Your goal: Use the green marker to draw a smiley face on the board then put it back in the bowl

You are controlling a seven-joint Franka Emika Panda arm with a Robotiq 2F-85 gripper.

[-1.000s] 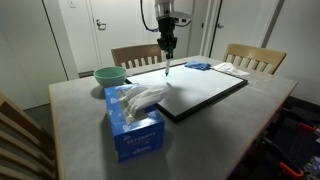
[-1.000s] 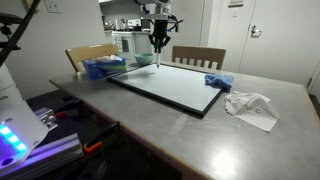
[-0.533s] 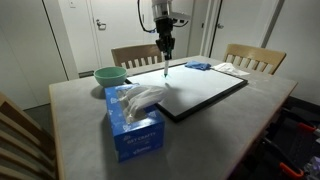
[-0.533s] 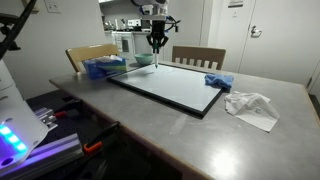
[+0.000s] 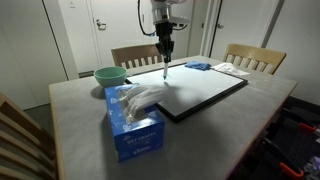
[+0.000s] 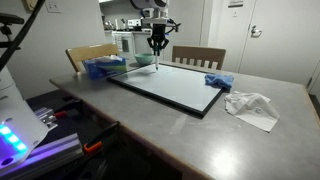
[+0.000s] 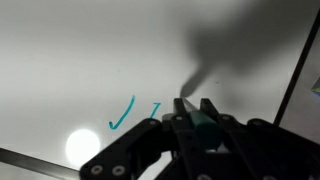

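**Teal ink, green marker (image 7: 203, 122) clenched at the board (image 5: 205, 95)**

Slim, teal-green, it stands upright in my pincer (image 5: 164, 55), held by the barrel, dark tip beside two teal strokes (image 7: 122, 113). The bowl (image 5: 110, 75) sits off the board.

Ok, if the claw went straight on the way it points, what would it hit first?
The flat white black-framed board right below; the thin green marker in the claw would touch first, its tip seemingly at the surface.
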